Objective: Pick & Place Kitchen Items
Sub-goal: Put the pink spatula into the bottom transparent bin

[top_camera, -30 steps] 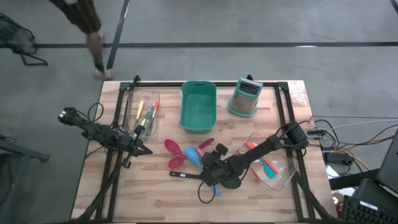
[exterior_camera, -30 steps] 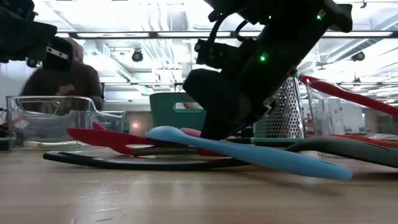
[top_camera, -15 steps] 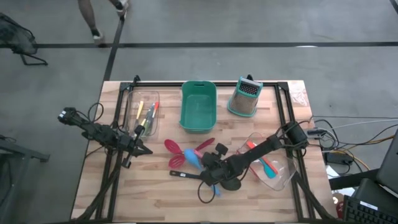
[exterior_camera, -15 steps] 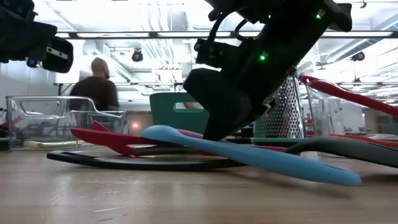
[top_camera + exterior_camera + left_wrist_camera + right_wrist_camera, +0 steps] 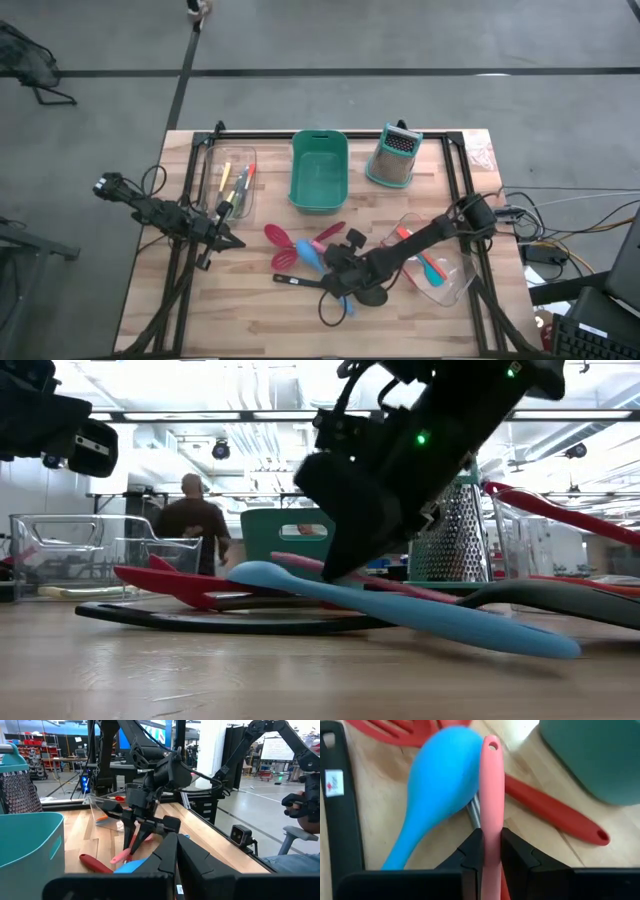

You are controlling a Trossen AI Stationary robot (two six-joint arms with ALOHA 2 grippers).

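Note:
A heap of kitchen items lies mid-table: a red spatula [image 5: 275, 236], a blue spoon [image 5: 311, 257], a black utensil [image 5: 298, 283], a dark green spoon [image 5: 371, 294] and a pink utensil [image 5: 372, 579]. My right gripper [image 5: 336, 268] reaches in from the right, slanting down, and is shut on the pink handle. My left gripper [image 5: 236, 242] hangs level at the table's left, shut and touching nothing. My right gripper pinches the pink utensil's handle [image 5: 491, 822] between its two fingers, some way back from the end with the hole [image 5: 491, 742]. It comes slanting down from the table's right. The handle runs on forward past the fingertips. That end is tipped up [image 5: 292, 559] above the blue spoon [image 5: 442, 777]; the rest slopes down into the heap.
A teal bin [image 5: 320, 170] and a box grater [image 5: 393, 158] stand at the far edge. A clear container [image 5: 228, 180] with thin tools is at the left, another [image 5: 432, 267] with red and teal utensils under the right arm. A person stands beyond the table.
My right gripper has risen slightly over the heap. The pink handle's free end has tipped up off the heap while its other end stays low. The blue spoon slid a little toward the table's near edge.

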